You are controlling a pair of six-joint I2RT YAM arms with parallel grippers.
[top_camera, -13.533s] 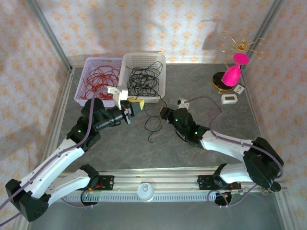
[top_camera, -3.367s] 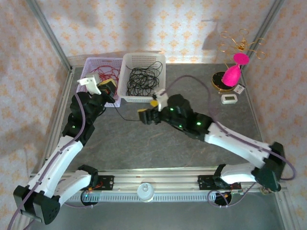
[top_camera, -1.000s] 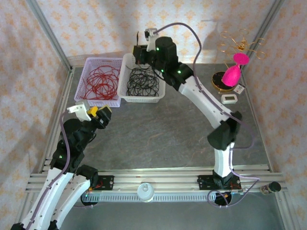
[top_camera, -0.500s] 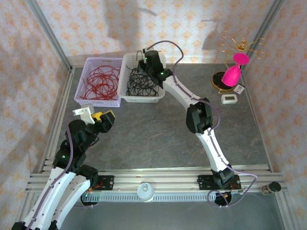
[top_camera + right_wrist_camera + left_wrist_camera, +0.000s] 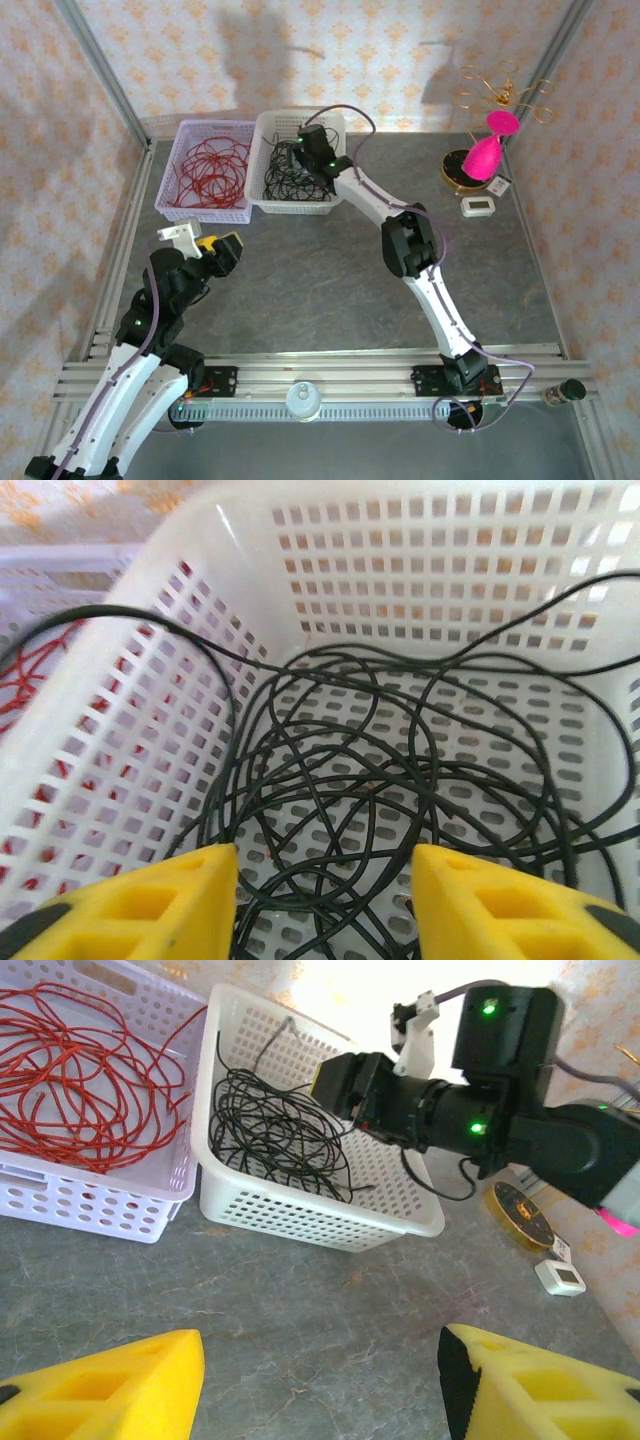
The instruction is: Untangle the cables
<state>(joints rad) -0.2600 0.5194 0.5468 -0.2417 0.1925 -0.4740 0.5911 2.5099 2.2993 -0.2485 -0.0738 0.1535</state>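
The black cable point(image 5: 293, 172) lies in loose coils inside the white basket point(image 5: 275, 122); the same coils point(image 5: 380, 770) and basket point(image 5: 430, 540) fill the right wrist view, and both appear from the left wrist as cable point(image 5: 275, 1135) and basket point(image 5: 320, 1225). The red cable point(image 5: 210, 165) lies coiled in the lilac basket point(image 5: 170, 200), seen also as red cable point(image 5: 80, 1090) in lilac basket point(image 5: 90, 1215). My right gripper point(image 5: 300, 150) hovers over the white basket, open, nothing between its yellow fingers point(image 5: 150, 905). My left gripper point(image 5: 212, 247) is open above bare table, yellow fingers point(image 5: 110, 1385) apart.
A pink and gold ornament point(image 5: 485, 150) on a round base and a small white device point(image 5: 477, 206) stand at the back right. Metal frame posts and patterned walls close in the table point(image 5: 330, 290). The right arm point(image 5: 405, 240) reaches across the table's middle.
My right gripper has moved from mid-table to over the white basket, the arm stretching out. My left arm has shifted slightly; its gripper has opened near the table's left.
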